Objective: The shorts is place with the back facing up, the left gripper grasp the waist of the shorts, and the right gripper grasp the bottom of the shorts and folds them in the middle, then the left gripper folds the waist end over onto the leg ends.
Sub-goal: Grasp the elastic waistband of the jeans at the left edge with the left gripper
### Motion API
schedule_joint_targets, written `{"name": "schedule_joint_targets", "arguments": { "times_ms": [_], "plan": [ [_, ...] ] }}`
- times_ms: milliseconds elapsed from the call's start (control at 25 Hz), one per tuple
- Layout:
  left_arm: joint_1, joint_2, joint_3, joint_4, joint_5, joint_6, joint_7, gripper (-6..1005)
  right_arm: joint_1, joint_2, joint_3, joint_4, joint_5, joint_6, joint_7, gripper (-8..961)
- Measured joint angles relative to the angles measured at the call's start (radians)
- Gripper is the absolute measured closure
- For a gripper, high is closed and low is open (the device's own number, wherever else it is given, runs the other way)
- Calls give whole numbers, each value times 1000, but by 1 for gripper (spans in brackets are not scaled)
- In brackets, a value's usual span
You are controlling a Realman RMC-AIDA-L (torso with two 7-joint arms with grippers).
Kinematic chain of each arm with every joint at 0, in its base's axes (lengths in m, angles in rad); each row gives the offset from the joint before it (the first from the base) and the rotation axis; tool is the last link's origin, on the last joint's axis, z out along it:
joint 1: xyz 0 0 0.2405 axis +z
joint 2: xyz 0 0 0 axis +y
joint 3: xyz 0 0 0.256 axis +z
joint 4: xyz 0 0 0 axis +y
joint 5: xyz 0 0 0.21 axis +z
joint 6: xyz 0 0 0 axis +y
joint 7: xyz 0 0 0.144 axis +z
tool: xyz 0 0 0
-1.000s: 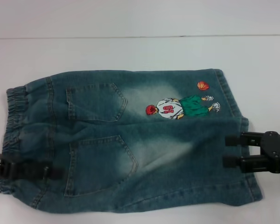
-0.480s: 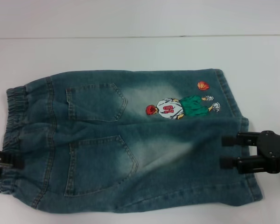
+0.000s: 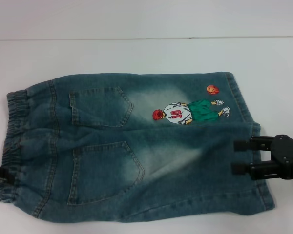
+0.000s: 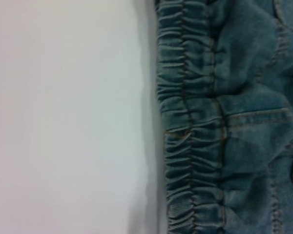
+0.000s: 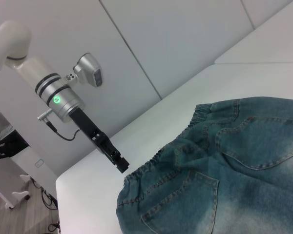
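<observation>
Meanwhile the shorts lie flat, back up, on the white table, unfolded. At the waist, the left gripper has slid back from over the denim to the elastic's outer edge; whether it is spread or clenched cannot be told. At the hems, the right gripper hovers, fingers spread, hardly moved. Neither grasp looks made yet.
</observation>
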Motion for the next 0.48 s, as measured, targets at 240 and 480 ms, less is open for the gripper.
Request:
{"name": "schedule_joint_targets", "arguments": {
  "times_ms": [240,480],
  "plan": [
    [-10,-2,18,-51,16,-43,-7,131,5,-2,0,0,0,5,-1,38],
    [-16,-1,25,-79,18,-61,-5,135,6,-4,1,1,-1,8,-3,38]
  ]
}}
